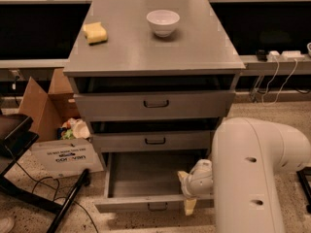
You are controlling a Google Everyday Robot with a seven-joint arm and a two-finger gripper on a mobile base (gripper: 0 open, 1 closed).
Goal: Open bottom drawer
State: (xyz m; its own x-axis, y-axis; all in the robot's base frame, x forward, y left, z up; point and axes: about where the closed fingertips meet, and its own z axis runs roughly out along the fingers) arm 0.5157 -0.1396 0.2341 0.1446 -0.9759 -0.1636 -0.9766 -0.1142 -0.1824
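Observation:
The bottom drawer [141, 176] of the grey cabinet is pulled out, showing a plain empty grey tray. Its small dark loop handle [157, 207] sits at the centre of the narrow front panel. My gripper [186, 192] hangs at the right end of that front panel, right of the handle. Its yellowish fingertips [189, 207] stand apart, one inside the tray and one in front of the panel, holding nothing. My white arm [257, 178] fills the lower right. The middle drawer [155, 141] and top drawer [155, 104] are shut.
A white bowl [163, 22] and a yellow sponge [95, 33] sit on the cabinet top. A cardboard box [46, 106] with rubbish stands at the left, with a white sign [68, 157], a black stand [29, 193] and cables on the floor.

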